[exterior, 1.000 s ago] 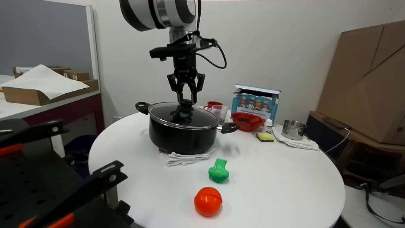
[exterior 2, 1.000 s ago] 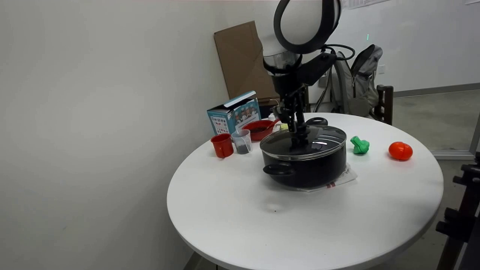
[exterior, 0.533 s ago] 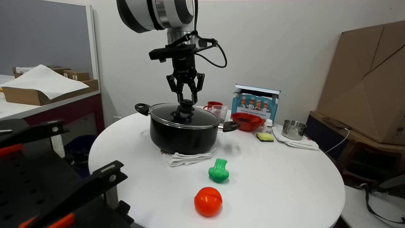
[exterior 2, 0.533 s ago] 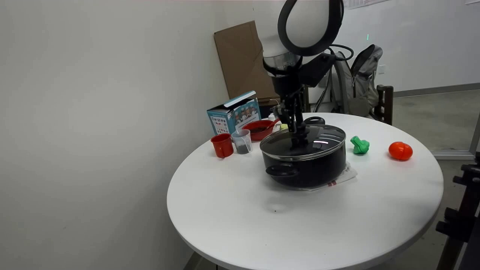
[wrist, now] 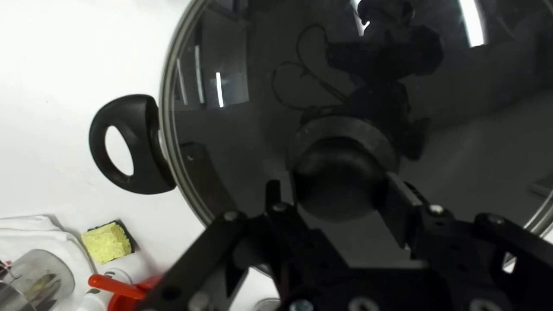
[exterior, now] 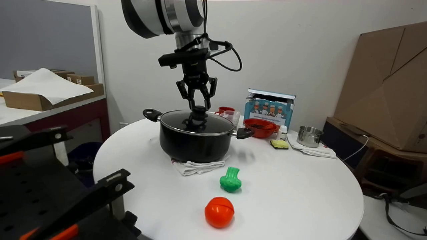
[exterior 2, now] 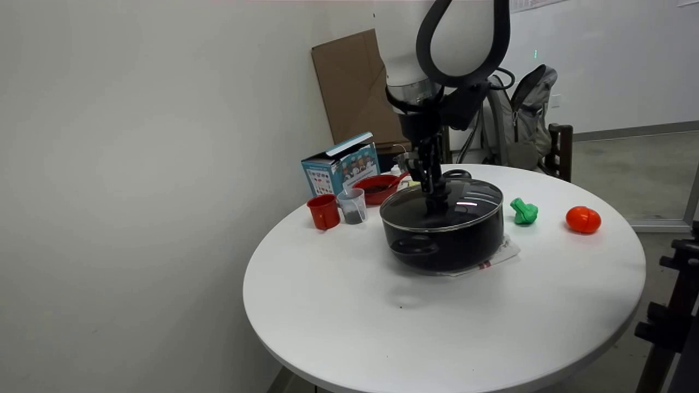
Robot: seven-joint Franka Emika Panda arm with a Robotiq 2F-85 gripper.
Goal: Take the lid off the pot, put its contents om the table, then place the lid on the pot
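Note:
The black pot (exterior: 195, 148) stands on the round white table (exterior: 287, 190), and the clear glass lid (exterior: 173, 120) rests across its rim. My gripper (exterior: 200, 104) points straight down over the lid's middle. In the wrist view the gripper (wrist: 343, 190) has a finger against either side of the black knob (wrist: 339, 185). Of the contents, the red tomato-like ball (exterior: 219, 212) and the green item (exterior: 230, 180) lie apart on the tabletop; both exterior views show them. The pot's inside is hidden under dark, reflecting glass.
Folded white cloth (exterior: 201, 167) lies beneath the pot. Behind it are a red mug (exterior 2: 324, 212), a clear cup (exterior 2: 352, 207), a red bowl (exterior: 261, 129) and a blue box (exterior: 268, 108). A yellow sponge (exterior: 279, 144) and a steel cup (exterior: 309, 136) stand farther off.
The pot, lid and gripper have shifted together by a small amount, rightward and slightly lower in an exterior view. The pot's handles have turned a little. The red ball and green item have stayed put.

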